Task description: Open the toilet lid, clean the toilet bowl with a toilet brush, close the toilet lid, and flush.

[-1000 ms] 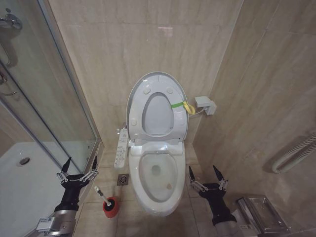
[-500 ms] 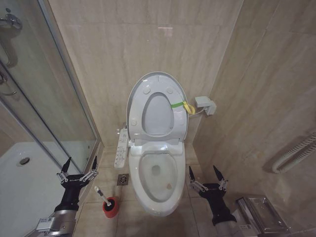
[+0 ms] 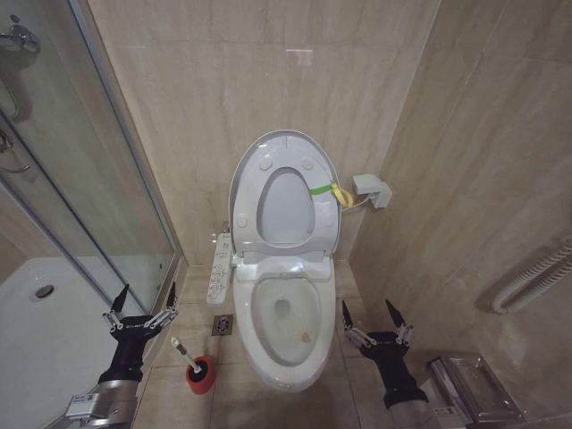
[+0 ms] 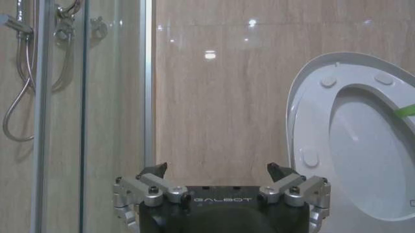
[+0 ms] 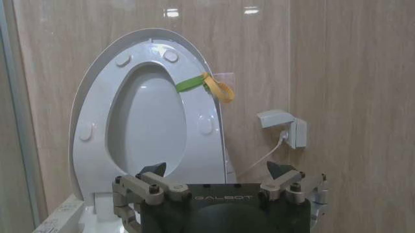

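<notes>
The toilet lid (image 3: 286, 210) stands raised against the back wall with the white seat ring (image 3: 253, 183) up in front of it and a yellow-green strap (image 3: 327, 191) at its edge. Below, the toilet bowl (image 3: 284, 313) lies uncovered, its water hole showing. The toilet brush (image 3: 184, 351) leans in a red holder (image 3: 200, 377) on the floor left of the bowl. My left gripper (image 3: 147, 288) hovers open and empty above and left of the holder. My right gripper (image 3: 366, 304) is open and empty at the bowl's right side. The wrist views show the left gripper (image 4: 216, 167), the right gripper (image 5: 215, 166) and the lid (image 5: 146, 121).
A glass shower door (image 3: 98, 179) and white shower tray (image 3: 36, 331) close off the left. A control panel (image 3: 218, 268) hangs on the toilet's left, a floor drain (image 3: 222, 324) below it. A wall socket (image 3: 371, 189), a metal rack (image 3: 474, 384) and a pipe (image 3: 536, 277) are on the right.
</notes>
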### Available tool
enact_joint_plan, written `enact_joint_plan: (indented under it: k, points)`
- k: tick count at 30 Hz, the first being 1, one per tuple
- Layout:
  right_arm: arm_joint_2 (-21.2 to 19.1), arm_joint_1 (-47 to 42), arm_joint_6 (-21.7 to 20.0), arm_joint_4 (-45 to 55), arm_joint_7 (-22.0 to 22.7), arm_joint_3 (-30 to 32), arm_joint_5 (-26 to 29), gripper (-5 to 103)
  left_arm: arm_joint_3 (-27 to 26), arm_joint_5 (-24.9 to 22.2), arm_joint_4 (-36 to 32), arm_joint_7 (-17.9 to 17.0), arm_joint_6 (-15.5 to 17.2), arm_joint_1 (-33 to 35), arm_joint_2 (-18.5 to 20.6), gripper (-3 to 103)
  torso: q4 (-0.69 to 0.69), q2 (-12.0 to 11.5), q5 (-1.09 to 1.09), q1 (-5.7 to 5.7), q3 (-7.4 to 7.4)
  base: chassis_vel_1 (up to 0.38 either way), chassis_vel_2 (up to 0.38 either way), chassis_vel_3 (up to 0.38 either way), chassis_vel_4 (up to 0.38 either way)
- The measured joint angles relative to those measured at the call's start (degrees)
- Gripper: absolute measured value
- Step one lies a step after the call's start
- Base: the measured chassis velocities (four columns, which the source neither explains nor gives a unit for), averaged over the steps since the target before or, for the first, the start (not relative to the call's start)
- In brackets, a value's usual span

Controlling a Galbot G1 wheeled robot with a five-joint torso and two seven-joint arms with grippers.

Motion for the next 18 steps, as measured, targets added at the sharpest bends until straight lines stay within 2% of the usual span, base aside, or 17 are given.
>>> enact_joint_plan:
  k: [18]
  points:
    - [0.0,0.0,0.0,0.0,0.0,0.0,0.0,100,0.0,0.0,0.0,0.0,0.0,0.0,0.0,100,0.00,0.0,0.00,0.00,0.00,0.000,0.000,0.000,0.000]
